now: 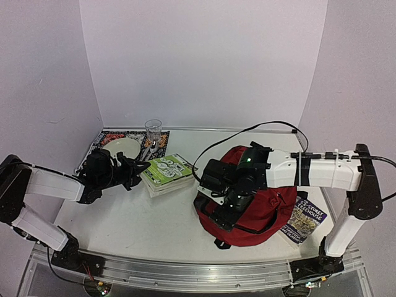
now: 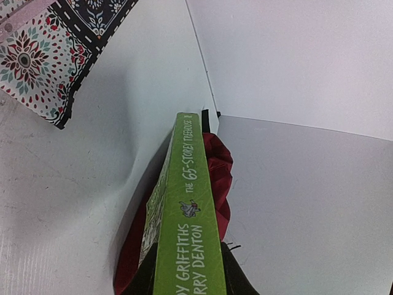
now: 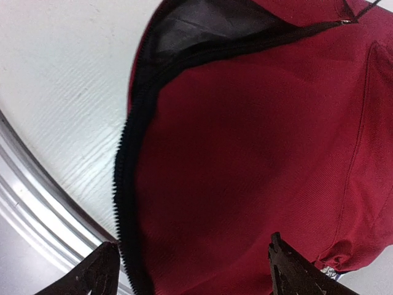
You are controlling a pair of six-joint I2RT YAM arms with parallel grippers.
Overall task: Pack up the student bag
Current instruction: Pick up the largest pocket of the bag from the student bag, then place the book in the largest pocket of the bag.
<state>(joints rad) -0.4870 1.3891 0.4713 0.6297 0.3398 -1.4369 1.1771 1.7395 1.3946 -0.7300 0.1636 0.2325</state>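
A white table [image 1: 124, 216] boxed in by pale walls is seen from above: the student bag [image 1: 266, 210] is slumped at right centre, with a blue book [image 1: 303, 219] laid just beside it on the right. The left gripper [image 1: 137, 167] is clamped on a green book [image 1: 167, 172] near a patterned placemat [image 1: 99, 141], and the right gripper [image 1: 219, 210] is poised over the bag. From the left wrist, the green book's spine (lettered "The 65-Storey Treehouse") is shown pointing toward the red bag. From the right wrist, the fingertips [image 3: 92, 273] are spread wide, gripping nothing, above red fabric and an opened black zip [image 3: 132, 141].
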